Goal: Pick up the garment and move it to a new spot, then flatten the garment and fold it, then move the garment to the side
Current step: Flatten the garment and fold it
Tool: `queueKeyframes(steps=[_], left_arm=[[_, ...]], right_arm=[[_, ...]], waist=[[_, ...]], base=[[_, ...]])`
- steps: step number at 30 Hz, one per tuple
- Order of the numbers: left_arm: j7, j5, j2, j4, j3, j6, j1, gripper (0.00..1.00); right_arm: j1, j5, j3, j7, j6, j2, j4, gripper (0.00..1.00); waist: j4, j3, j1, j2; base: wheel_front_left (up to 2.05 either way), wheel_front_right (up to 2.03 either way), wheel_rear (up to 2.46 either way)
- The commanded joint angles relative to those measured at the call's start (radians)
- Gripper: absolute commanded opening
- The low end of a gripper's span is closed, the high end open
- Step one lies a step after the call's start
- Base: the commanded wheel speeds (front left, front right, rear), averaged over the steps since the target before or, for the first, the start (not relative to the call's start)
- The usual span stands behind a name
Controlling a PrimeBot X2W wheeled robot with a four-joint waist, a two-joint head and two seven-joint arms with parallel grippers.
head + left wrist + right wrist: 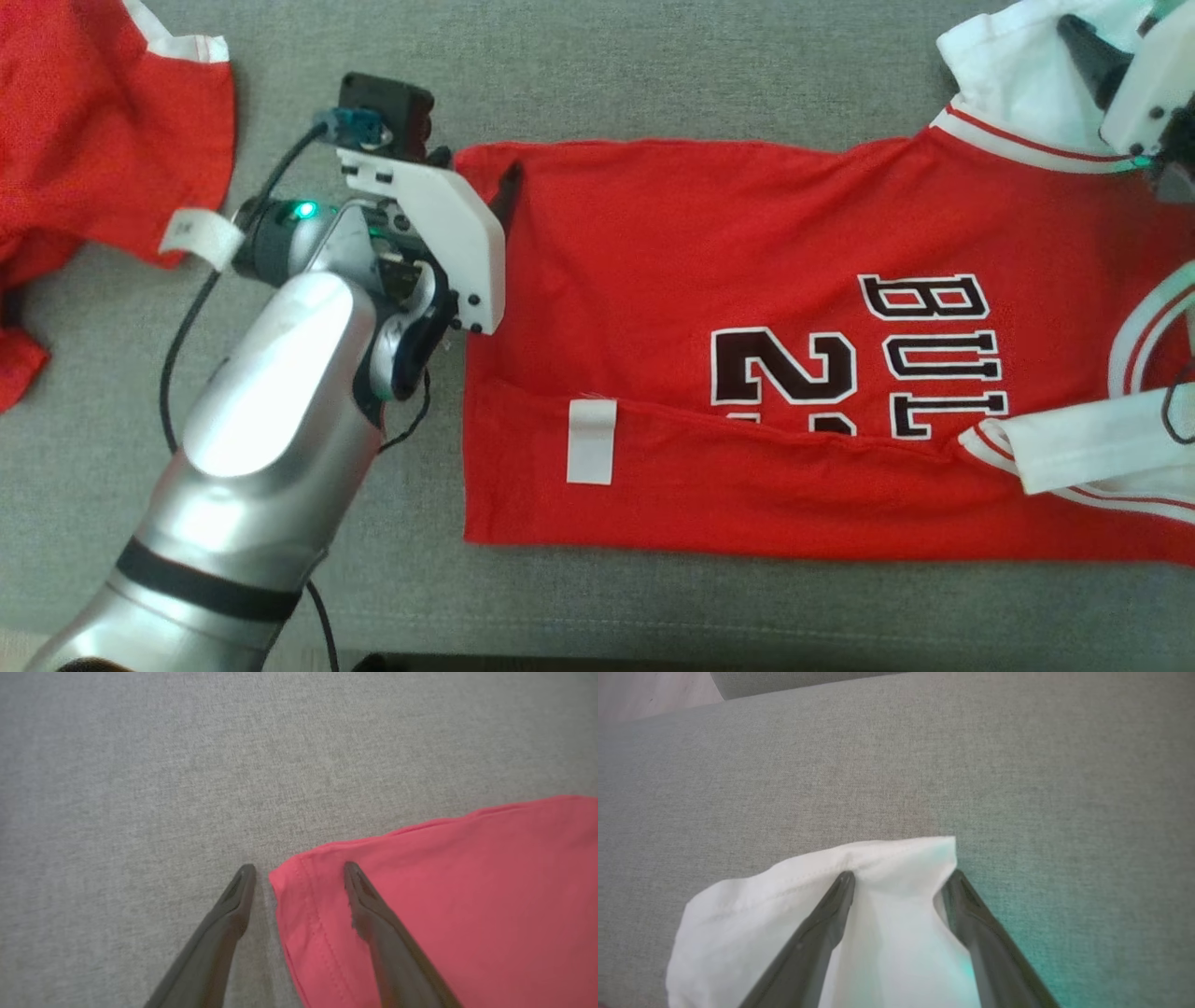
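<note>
While both stand apart, left pincer (299, 868) straddles the garment corner (286, 883), right pincer (899, 875) the white sleeve (784, 905).

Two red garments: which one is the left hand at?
The flat jersey with black lettering: the left hand, open, straddles its hem corner. The other red garment lies crumpled, far left.

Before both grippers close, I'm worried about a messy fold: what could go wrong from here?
1. The left gripper straddles the red jersey corner, half over bare grey surface; it may pinch only the hem and slip.
2. The right gripper sits over the white sleeve, so lifting could drag that, not the body.
3. The folded-up lower strip could fall open.
</note>
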Motion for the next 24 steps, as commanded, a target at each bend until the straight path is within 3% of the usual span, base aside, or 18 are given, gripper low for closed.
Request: queueKeyframes(steps=[1, 4, 5, 6, 7, 8, 14, 24], left_arm=[[0.012, -0.011, 0.031, -0.021, 0.036, 0.0, -0.042, 1.0], [0.026, -0.023, 0.029, -0.011, 0.032, -0.013, -0.049, 1.0], [0.03, -0.025, 0.028, -0.007, 0.028, -0.02, -0.05, 0.94], [0.031, -0.029, 0.025, -0.003, 0.024, -0.026, -0.051, 0.47], [0.033, -0.033, 0.022, 0.001, 0.021, -0.032, -0.051, 0.08], [0.036, -0.034, 0.021, 0.005, 0.014, -0.038, -0.051, 0.0], [0.027, -0.05, 0.02, 0.011, 0.01, -0.062, -0.055, 0.0], [-0.034, -0.076, 0.054, -0.058, 0.065, -0.043, -0.025, 0.0]], right_arm=[[-0.032, 0.013, 0.017, -0.004, 0.007, -0.001, -0.029, 1.0], [-0.039, 0.024, 0.03, -0.001, 0.007, 0.002, -0.022, 1.0], [-0.039, 0.028, 0.035, 0.002, 0.007, 0.003, -0.018, 1.0], [-0.038, 0.032, 0.043, 0.004, 0.007, 0.003, -0.015, 0.97], [-0.037, 0.038, 0.049, 0.003, 0.007, 0.003, -0.012, 0.28], [-0.036, 0.046, 0.055, 0.0, 0.007, 0.003, -0.01, 0.0], [-0.047, 0.1, 0.071, -0.097, 0.007, -0.016, -0.017, 0.0], [-0.019, 0.255, 0.104, -0.171, 0.007, -0.074, -0.085, 0.0]], waist=[[-0.002, 0.002, 0.0, 0.0], [-0.003, 0.003, 0.0, 0.0], [-0.002, 0.002, 0.0, 0.0], [-0.002, 0.001, 0.0, 0.0], [-0.002, -0.001, 0.0, 0.0], [-0.001, -0.003, 0.0, 0.0], [-0.004, -0.012, 0.0, 0.0], [-0.025, -0.037, 0.0, 0.0]], base=[[0.0, 0.0, 0.0], [0.0, 0.0, 0.0], [0.0, 0.0, 0.0], [0.0, 0.0, 0.0], [0.0, 0.0, 0.0], [0.0, 0.0, 0.0], [0.0, 0.0, 0.0], [0.0, 0.0, 0.0]])
